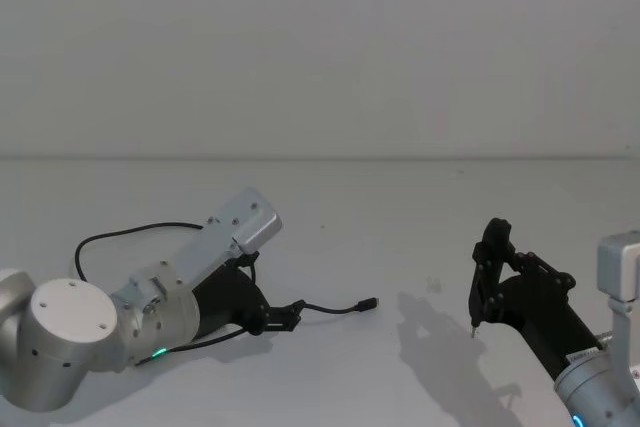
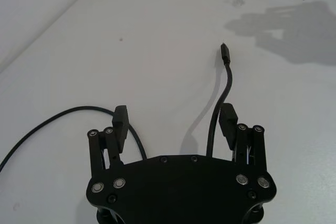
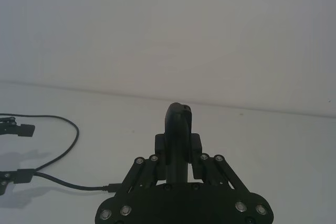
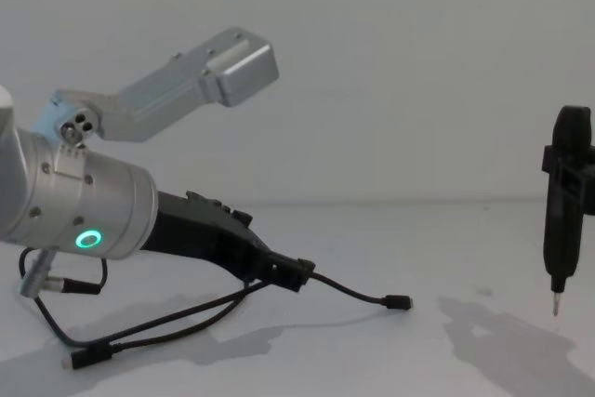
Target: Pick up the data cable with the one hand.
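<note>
White tabletop [image 1: 420, 247], bare wall [image 1: 300, 47], left claw [image 2: 174, 120] spread around data cable [image 2: 227, 83]

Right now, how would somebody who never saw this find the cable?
Start at the white table, then the left gripper low over it. The cable is the thin black cord curling there, its small plug lying just past the fingers. It is bendy and lies down; the pen tool in the right gripper is stiff and upright.

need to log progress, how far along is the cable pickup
Done: the left gripper is down at the table, open, fingers either side of the cable. In hand: the grasp, jaws not yet shut. Left: close and lift. The right gripper hangs aside, shut on a pen tool.
</note>
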